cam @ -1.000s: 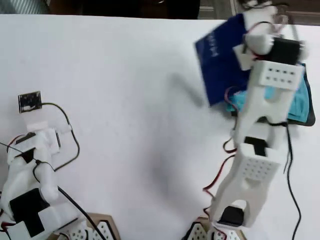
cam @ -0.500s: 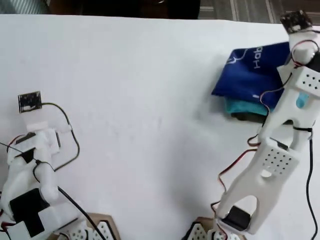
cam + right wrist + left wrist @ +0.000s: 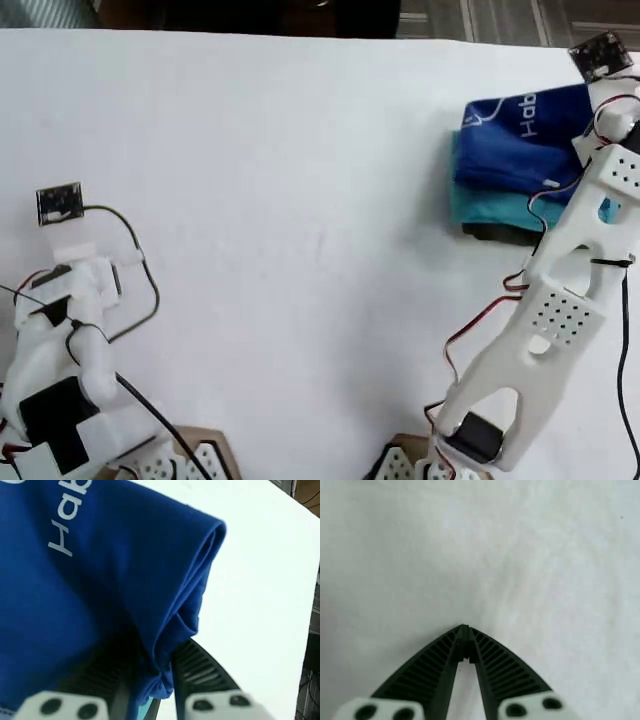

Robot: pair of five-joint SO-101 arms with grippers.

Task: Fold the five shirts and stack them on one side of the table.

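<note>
Across the high view, you have a white table (image 3: 300, 150) covered in smooth cloth, faintly creased, with a dark strip of room beyond its far edge. At the far right of the table sits a stack. The blue shirt (image 3: 510, 140) is folded into a soft rectangle with white print and lies on a teal shirt (image 3: 490, 208). The teal shirt rests on a dark shirt (image 3: 495, 232) whose edge just shows. Your right arm (image 3: 540, 330), white perforated plastic with red and black wires, stretches over the stack's right side. Your left arm (image 3: 60, 340) is folded at the near left corner, well apart from the shirts.

In the left wrist view, your left gripper (image 3: 464, 636) hangs over bare white cloth, its black ribbed fingers (image 3: 432, 662) pressed together at the tips.

In the right wrist view, your right gripper (image 3: 155, 652) is clamped on the blue shirt (image 3: 100, 570), whose layered folded edge bunches between the ribbed fingers (image 3: 200, 672). A sliver of teal shows beneath, and white table (image 3: 260, 605) lies beyond.
</note>
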